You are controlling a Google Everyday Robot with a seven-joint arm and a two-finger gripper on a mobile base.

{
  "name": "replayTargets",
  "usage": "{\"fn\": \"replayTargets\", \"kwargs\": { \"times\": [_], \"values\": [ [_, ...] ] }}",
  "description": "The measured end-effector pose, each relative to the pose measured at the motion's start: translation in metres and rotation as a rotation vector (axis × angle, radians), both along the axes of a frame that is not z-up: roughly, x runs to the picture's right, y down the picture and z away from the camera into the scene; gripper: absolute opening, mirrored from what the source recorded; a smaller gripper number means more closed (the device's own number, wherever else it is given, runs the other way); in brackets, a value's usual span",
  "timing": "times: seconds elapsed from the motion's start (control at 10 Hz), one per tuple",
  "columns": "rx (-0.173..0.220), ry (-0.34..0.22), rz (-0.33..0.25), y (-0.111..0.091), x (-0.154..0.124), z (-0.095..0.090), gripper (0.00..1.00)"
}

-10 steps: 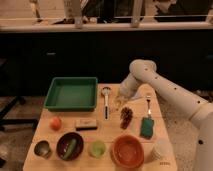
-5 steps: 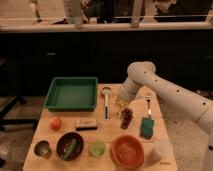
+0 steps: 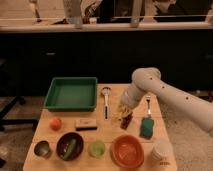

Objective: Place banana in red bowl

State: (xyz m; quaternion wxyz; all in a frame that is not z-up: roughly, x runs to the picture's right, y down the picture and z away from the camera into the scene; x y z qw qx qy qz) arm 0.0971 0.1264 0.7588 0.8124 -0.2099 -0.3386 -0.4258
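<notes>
My gripper (image 3: 122,110) hangs low over the middle-right of the wooden table (image 3: 114,90), just right of the metal spoon (image 3: 105,100). It is shut on the banana (image 3: 120,107), a slim pale-yellow piece showing at its tip. The red bowl (image 3: 127,151), wide, shallow and orange-red, stands at the table's front edge, below and slightly right of the gripper. A dark red item (image 3: 126,121) lies on the table between the gripper and the bowl.
A green tray (image 3: 71,92) sits back left. A fork (image 3: 148,102) and a green sponge (image 3: 146,128) lie to the right. Along the front stand a metal cup (image 3: 43,148), a dark bowl (image 3: 64,141) holding a green vegetable, a green cup (image 3: 97,148) and a white cup (image 3: 161,150). An orange fruit (image 3: 55,123) and a brown bar (image 3: 86,124) lie left.
The arm has shifted only slightly, with the gripper staying shut as it moved toward the front of the table. Nothing on the table has moved.
</notes>
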Motion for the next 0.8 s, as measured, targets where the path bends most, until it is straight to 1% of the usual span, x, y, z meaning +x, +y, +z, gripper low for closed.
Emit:
{"fn": "replayTargets", "kwargs": {
  "times": [0.4,0.6,0.7,0.8],
  "values": [
    [-0.014,0.011,0.050,0.030,0.020,-0.023,0.00],
    [-0.028,0.009,0.070,0.045,0.025,-0.030,0.00],
    [-0.041,0.003,0.078,0.054,0.024,-0.031,0.00],
    [-0.051,-0.003,0.083,0.058,0.024,-0.031,0.00]
  ]
}}
